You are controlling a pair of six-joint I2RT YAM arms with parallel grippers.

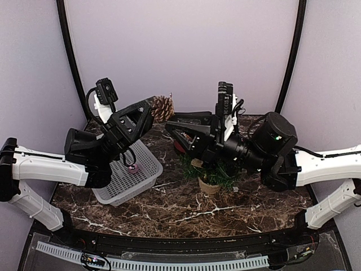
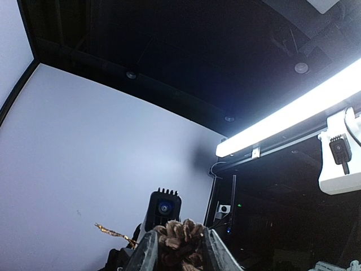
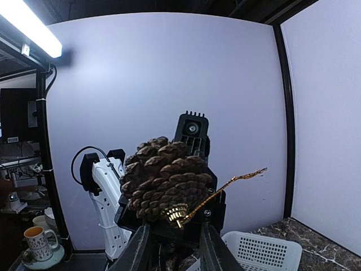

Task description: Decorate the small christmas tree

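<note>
We see the left gripper (image 1: pixel 151 109) raised well above the marble table (image 1: pixel 169 209), its fingers pinching a brown pine cone (image 1: pixel 163 107) by the body. This leaves the cone's capped end and gold hanging cord (image 3: pixel 225 186) sticking out toward the other arm. The right gripper (image 1: pixel 168 124) faces it at close range with its fingers partly open and closing. Its tips are just beside the cone, and we cannot tell whether they touch it. We read this as a mid-air handover, set up so the right arm can take the cord or cap and hang the ornament. The small christmas tree (image 1: pixel 219 172) stands in its beige pot (image 1: pixel 208 186) directly below the right arm, largely hidden by it. The white perforated basket (image 1: pixel 127 178) sits under the left arm.
</note>
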